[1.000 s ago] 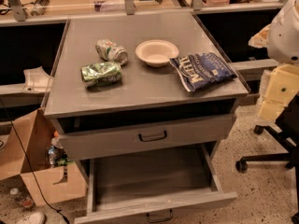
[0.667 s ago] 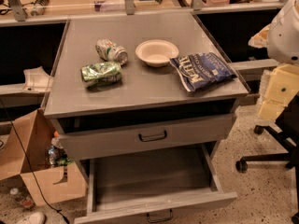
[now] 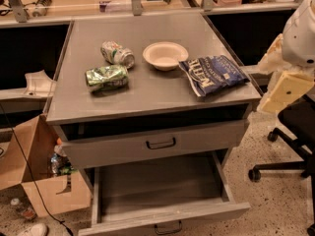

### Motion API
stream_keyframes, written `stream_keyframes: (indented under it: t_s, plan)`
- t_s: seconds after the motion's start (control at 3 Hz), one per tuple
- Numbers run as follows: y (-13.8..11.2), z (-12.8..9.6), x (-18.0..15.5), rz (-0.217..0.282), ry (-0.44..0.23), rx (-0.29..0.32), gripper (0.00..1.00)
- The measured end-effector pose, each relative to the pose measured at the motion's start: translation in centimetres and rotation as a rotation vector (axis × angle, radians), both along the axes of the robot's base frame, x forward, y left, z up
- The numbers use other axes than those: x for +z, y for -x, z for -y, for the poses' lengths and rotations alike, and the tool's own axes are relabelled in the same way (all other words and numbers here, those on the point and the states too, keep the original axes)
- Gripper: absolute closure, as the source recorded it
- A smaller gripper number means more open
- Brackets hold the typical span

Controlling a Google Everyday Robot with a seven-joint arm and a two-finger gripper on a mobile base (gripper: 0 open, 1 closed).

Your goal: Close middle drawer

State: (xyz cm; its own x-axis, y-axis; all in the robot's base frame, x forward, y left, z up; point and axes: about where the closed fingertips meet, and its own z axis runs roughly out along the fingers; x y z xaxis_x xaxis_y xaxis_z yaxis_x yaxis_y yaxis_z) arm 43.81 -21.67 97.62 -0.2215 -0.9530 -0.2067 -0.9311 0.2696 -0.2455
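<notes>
- The gripper [image 3: 284,89] is seen at the 3 o'clock edge of the view, off the right side of the cabinet top [image 3: 147,95]. How far it is open cannot be told, and nothing is seen to be held by it.
- The middle drawer [image 3: 162,219] is found at 6 o'clock, pulled well out from under the top drawer [image 3: 152,146]. Its tray is bare and its low front panel lies nearest the camera. Its dark loop handle [image 3: 167,227] is just within view at the lower edge.
- The gripper is well apart from that front panel, so the approach is judged not yet begun. The step in hand is taken to be closing the gripper in place, before bringing it down and round toward 6 o'clock, in front of the panel.
- A push is called for rather than a grasp. Contact is best made flat on the panel, near its middle by the handle, so that the drawer is not skewed on its runners.
- The push should be kept level and straight toward 12 o'clock until the panel sits beneath the top drawer's front.
- The top drawer appears to stand slightly out and should not be nudged. The office chair [image 3: 290,146] at 4 o'clock is to be avoided on the way down.
- The bowl [image 3: 165,54], the chip bag [image 3: 212,74] and the crushed green can [image 3: 107,77] are best left undisturbed.
</notes>
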Motion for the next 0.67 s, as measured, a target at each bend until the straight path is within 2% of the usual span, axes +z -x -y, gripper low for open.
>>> stream_keyframes:
  t_s: [0.33,0.67]
  plan:
    - [-0.2,0.0,0.4,0.01,0.0,-0.003,0.72]
    - [-0.6,0.1,1.4,0.034,0.001,-0.012,0.96]
